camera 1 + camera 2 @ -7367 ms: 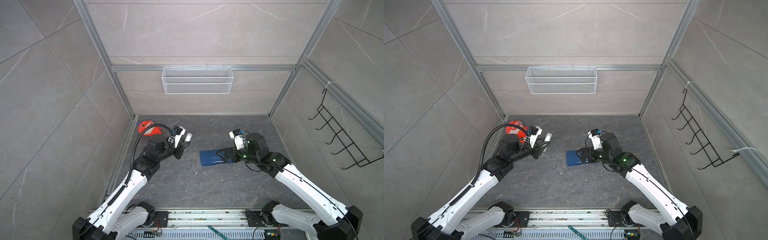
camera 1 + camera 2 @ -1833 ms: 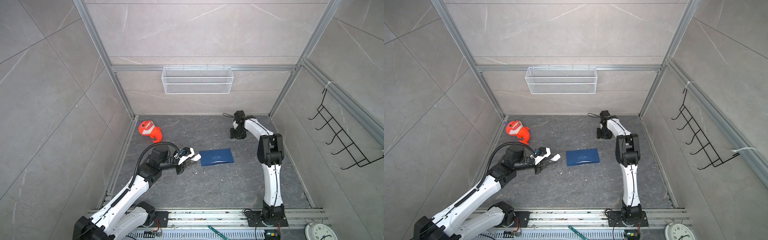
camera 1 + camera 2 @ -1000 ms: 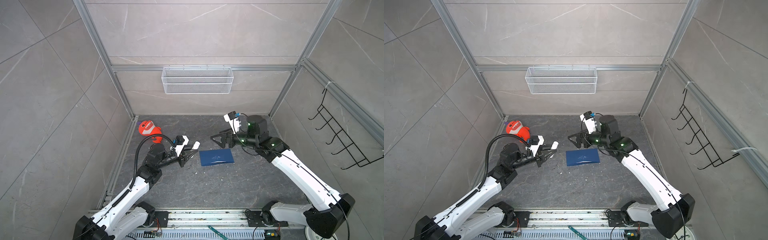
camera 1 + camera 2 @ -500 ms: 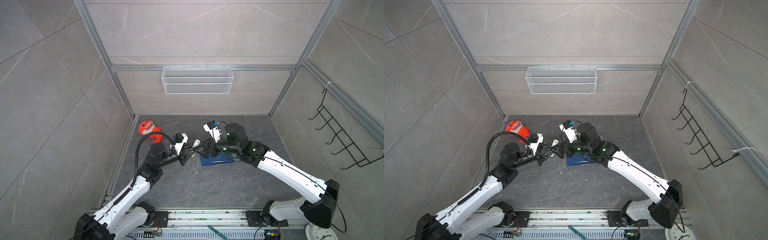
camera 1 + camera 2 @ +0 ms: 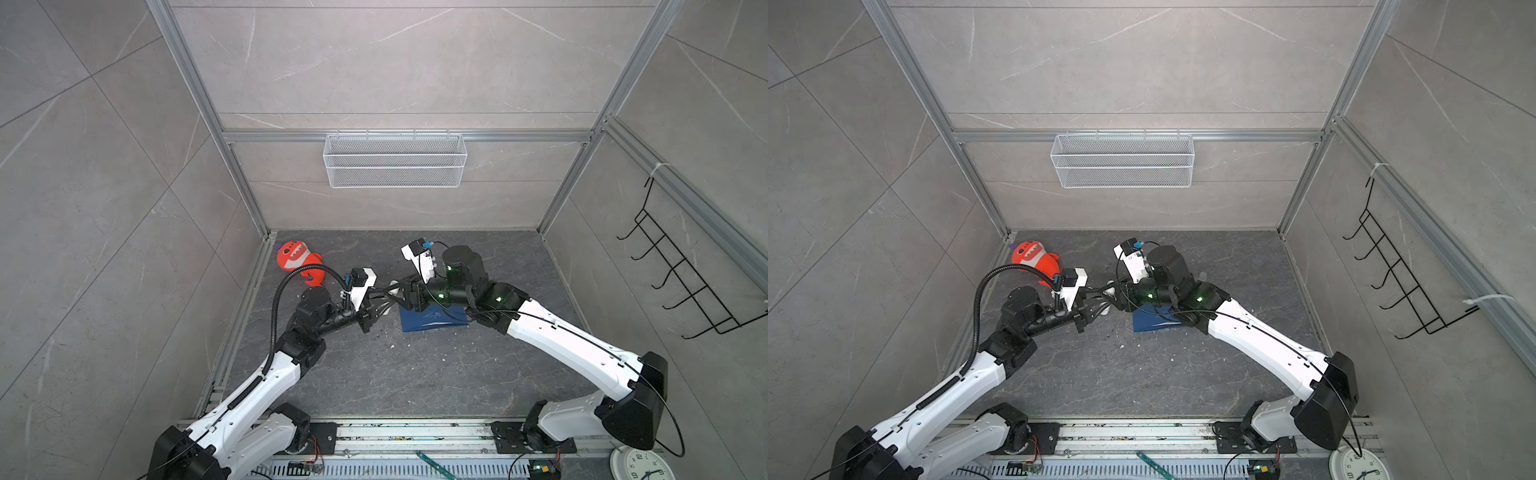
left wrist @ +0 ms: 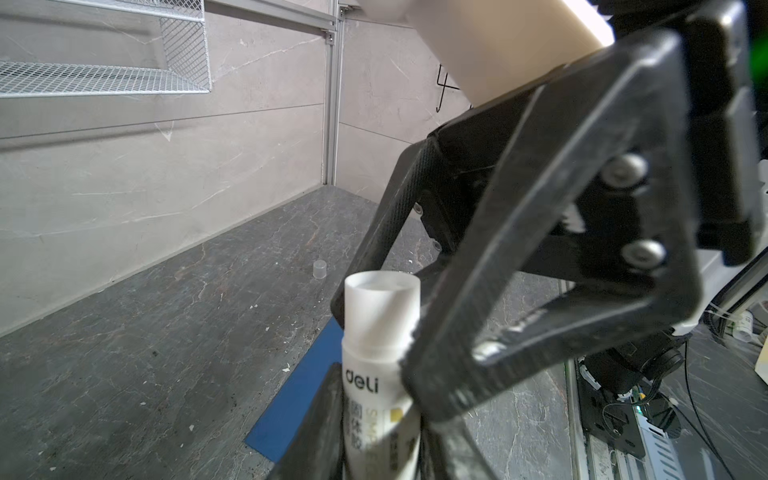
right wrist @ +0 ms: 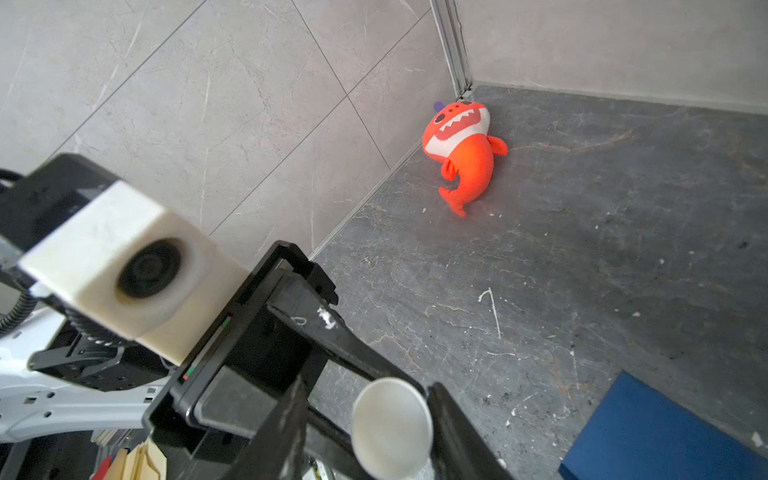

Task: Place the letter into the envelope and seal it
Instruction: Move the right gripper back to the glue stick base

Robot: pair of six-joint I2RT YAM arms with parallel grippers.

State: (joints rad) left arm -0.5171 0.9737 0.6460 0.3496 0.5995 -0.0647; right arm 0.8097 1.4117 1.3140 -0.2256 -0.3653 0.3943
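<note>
Arms are brought tip to tip over the dark floor (image 5: 415, 374), just left of the envelope (image 5: 432, 322) (image 5: 1152, 322). It is laid flat, long axis approx left-right in both top views w/ the right end tilted slightly away. It is partly hidden by the R arm, and flap direction can't be told. An orange shark toy (image 5: 296, 259) is left in the far-left corner. The glue stick (image 6: 380, 353) is clamped in the L gripper (image 5: 382, 306), free end pointed at the R gripper (image 7: 370, 399). That gripper's jaws are set either side of this end; an actual pinch can't be told. A small clear cap (image 6: 319, 268) is stood on the floor beyond. Vs 1 s ago, the R arm has been swung across to the stick; the envelope is unmoved.
</note>
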